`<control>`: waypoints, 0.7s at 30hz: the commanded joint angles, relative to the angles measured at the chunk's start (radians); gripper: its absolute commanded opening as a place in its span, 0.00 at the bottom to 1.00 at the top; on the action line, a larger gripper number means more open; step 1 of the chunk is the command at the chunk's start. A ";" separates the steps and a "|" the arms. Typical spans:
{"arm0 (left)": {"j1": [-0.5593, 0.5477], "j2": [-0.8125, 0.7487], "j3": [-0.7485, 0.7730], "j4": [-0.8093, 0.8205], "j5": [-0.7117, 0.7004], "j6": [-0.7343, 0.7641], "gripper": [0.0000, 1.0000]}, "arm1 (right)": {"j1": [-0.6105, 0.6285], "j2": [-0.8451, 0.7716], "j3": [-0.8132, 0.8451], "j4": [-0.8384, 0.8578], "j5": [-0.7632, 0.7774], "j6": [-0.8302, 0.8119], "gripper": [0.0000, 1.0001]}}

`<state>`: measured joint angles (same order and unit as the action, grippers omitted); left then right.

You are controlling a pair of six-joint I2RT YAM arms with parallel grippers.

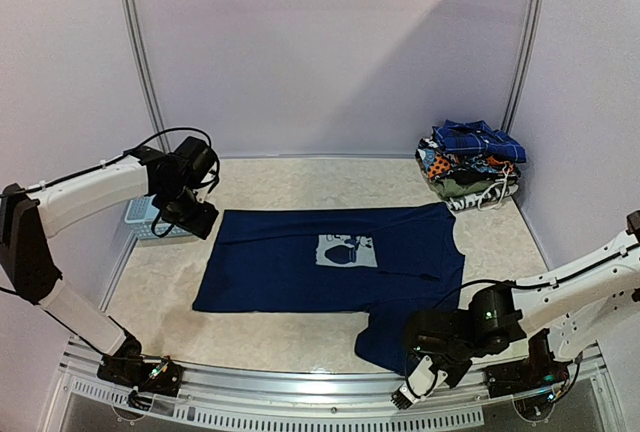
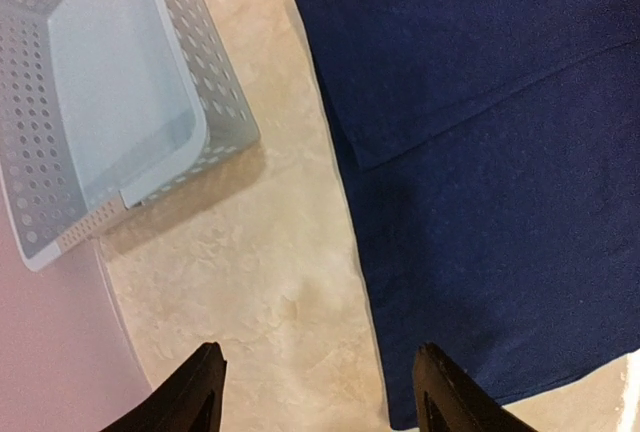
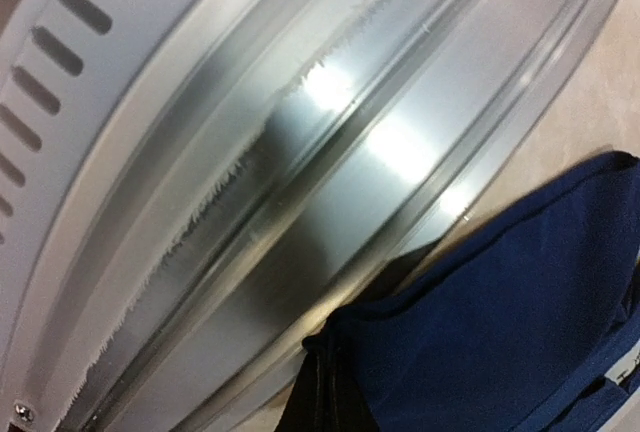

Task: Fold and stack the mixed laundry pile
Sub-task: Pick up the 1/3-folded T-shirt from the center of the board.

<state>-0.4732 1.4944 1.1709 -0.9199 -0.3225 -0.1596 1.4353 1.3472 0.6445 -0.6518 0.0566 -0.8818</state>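
On table (image 1: 300, 177), navy T-shirt (image 1: 290, 272) lies crosswise, collar (image 1: 453, 235) right; right gripper (image 1: 412, 389) pinches it, left gripper (image 2: 320, 354) gapes.

T-shirt (image 1: 280, 262) between basket (image 1: 138, 218) and stack (image 1: 475, 167)

Pale lilac walls (image 1: 330, 42) enclose a beige marbled tabletop (image 1: 300, 177); a shiny metal rail (image 1: 300, 392) edges it.

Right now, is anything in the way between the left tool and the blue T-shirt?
No, nothing visible. The left tool is open over bare table, right at the edge of the navy T-shirt. The light-blue basket sits off to the other side, not between them.
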 commanded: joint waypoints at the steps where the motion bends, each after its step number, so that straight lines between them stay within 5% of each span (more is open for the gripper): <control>1: -0.007 -0.062 -0.049 -0.093 0.149 -0.170 0.66 | -0.034 -0.100 0.039 -0.051 0.056 0.030 0.00; 9: 0.004 -0.130 -0.231 -0.169 0.304 -0.440 0.62 | -0.222 -0.236 0.070 -0.074 -0.004 0.037 0.00; 21: 0.037 -0.102 -0.419 -0.013 0.421 -0.485 0.58 | -0.239 -0.257 0.099 -0.089 -0.041 0.045 0.00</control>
<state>-0.4557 1.3674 0.7742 -1.0237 0.0628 -0.6300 1.2026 1.1053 0.7048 -0.7177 0.0448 -0.8482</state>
